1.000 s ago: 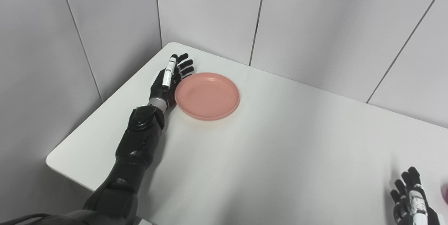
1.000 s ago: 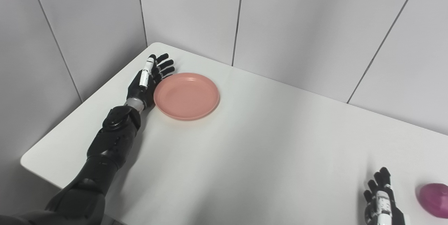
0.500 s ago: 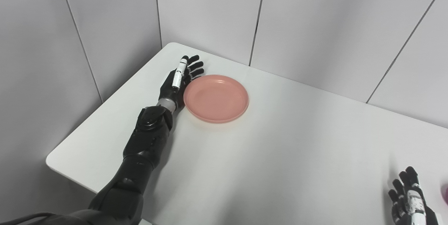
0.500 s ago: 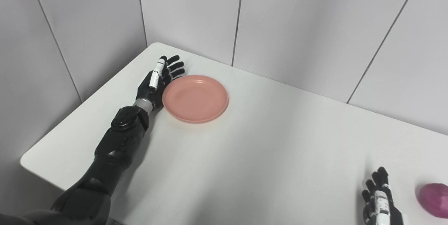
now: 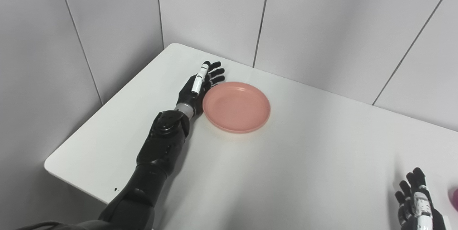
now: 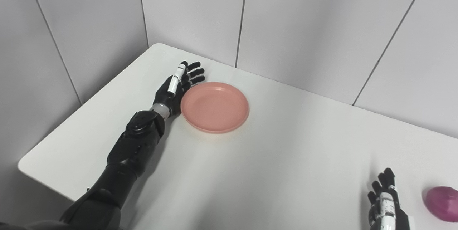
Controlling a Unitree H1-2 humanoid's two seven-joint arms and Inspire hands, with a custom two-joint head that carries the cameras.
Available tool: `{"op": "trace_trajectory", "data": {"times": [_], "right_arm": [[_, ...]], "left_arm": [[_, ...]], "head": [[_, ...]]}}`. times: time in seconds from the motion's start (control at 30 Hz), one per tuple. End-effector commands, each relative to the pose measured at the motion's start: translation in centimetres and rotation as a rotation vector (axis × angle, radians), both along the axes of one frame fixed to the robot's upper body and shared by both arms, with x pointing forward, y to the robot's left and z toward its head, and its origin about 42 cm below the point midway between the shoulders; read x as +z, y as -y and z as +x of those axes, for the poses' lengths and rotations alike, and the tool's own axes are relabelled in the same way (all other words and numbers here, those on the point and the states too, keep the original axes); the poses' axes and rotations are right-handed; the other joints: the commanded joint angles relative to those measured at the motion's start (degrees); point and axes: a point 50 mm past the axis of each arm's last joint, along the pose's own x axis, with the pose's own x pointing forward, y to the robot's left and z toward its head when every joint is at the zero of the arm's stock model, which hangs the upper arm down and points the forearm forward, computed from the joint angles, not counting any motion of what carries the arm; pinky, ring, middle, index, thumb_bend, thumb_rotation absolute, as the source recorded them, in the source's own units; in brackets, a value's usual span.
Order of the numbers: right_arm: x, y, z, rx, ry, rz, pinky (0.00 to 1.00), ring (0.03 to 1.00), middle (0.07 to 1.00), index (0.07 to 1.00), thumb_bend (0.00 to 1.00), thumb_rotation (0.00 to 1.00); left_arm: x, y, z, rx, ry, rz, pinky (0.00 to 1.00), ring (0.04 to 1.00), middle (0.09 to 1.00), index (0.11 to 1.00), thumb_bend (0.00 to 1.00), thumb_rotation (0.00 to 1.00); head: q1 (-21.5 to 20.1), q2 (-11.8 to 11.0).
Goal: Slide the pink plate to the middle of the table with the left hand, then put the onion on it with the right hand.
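2 adjacent head views, downward

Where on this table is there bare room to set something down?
The broad stretch between the pink plate and the onion is bare. It is crowded only at the plate's left rim, where the left hand presses, and between right hand and onion.

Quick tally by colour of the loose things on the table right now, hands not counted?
Pink: 1, the plate, with the left hand against its left rim.
Purple: 1, the onion, on the table beside the right hand.
Total: 2.
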Motion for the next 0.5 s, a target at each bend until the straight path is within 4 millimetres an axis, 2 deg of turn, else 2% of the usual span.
{"op": "trace_trajectory", "data": {"times": [0.0,0.47], "right_arm": [[1.4,-0.3,0.1,0.011,0.068,0.0,1.0,1.0,1.0,1.0,0.0,1.0],[0.9,-0.3,0.1,0.02,0.067,-0.017,1.0,1.0,1.0,1.0,0.0,1.0]], "left_arm": [[1.6,0.3,0.7,-0.014,0.033,0.023,0.84,0.857,0.856,0.83,0.39,1.0],[1.2,2.6,-0.6,-0.04,0.031,0.001,0.84,0.862,0.865,0.848,0.36,1.0]], "head": [[-0.4,0.1],[-2.9,1.3]]}}
